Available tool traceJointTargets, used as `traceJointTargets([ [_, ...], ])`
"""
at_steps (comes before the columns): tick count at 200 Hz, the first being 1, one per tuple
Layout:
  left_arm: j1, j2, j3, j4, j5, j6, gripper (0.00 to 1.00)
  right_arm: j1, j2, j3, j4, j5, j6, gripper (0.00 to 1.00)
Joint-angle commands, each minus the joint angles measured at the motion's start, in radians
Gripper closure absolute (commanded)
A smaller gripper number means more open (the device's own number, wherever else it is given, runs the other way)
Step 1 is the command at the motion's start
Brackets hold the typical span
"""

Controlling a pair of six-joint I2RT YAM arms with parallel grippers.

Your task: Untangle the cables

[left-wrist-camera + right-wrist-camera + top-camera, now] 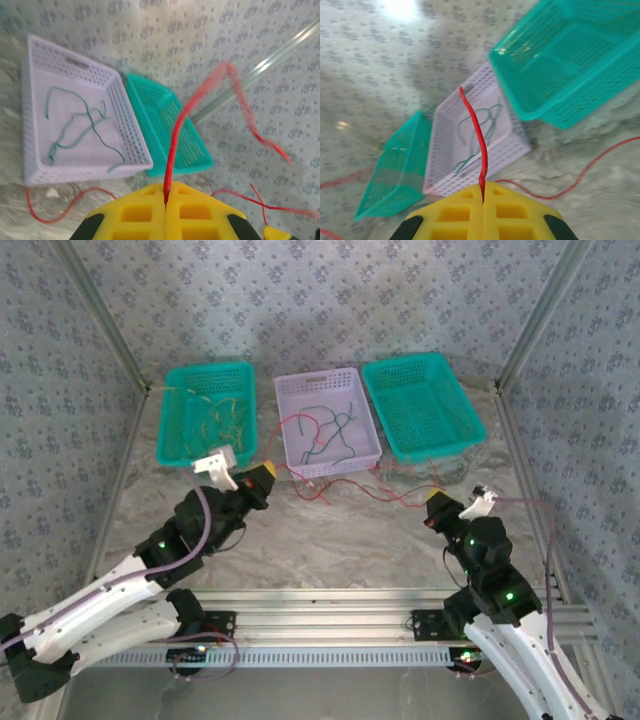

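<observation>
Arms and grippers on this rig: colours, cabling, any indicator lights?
Left arm and right arm: black joint housings, white link shells, green lights on the joints. A purple cord runs along each. Left gripper and right gripper: blocky yellow ribbed fingers with black side patches. White bracket on each wrist.

On the table (330, 545), left basket (208, 369), middle basket (316, 376), right basket (405, 360) abreast; cables (345, 418) in the first two and before the middle.
</observation>
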Motion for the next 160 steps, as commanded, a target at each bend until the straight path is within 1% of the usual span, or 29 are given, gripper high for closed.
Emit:
traceJointTargets([
  [1,0.009,-0.017,0.090,-0.164,-0.056,0.103,1.00,-0.060,0.083,0.114,-0.159,0.058,-0.080,1.00],
  [15,0.009,-0.020,0.106,-0.194,-0.060,0.131,1.00,-0.112,0.134,0.166,-0.134,0.061,-0.134,1.00],
  [28,0.011,-0.033,0.118,-0.225,-0.087,0.146,1.00,-0.173,0.182,0.221,-0.132,0.068,-0.151,1.00],
  [31,0.011,-0.038,0.119,-0.228,-0.090,0.152,1.00,-0.187,0.192,0.233,-0.129,0.060,-0.181,1.00],
  [50,0.011,-0.044,0.124,-0.238,-0.071,0.171,1.00,-0.278,0.270,0.302,-0.087,-0.037,-0.184,1.00],
  [66,0.011,-0.018,0.134,-0.264,-0.043,0.160,1.00,-0.329,0.365,0.364,-0.038,-0.134,-0.166,1.00],
  [77,0.011,-0.008,0.126,-0.259,-0.023,0.148,1.00,-0.346,0.439,0.417,-0.011,-0.179,-0.166,1.00],
  [106,0.010,0.011,0.107,-0.226,0.013,0.136,1.00,-0.362,0.614,0.524,0.059,-0.185,-0.181,1.00],
  [134,0.009,0.051,0.126,-0.204,0.055,0.146,1.00,-0.373,0.775,0.605,0.141,-0.150,-0.215,1.00],
  [160,0.001,0.097,0.160,-0.185,0.089,0.159,1.00,-0.384,0.938,0.695,0.142,-0.113,-0.258,1.00],
])
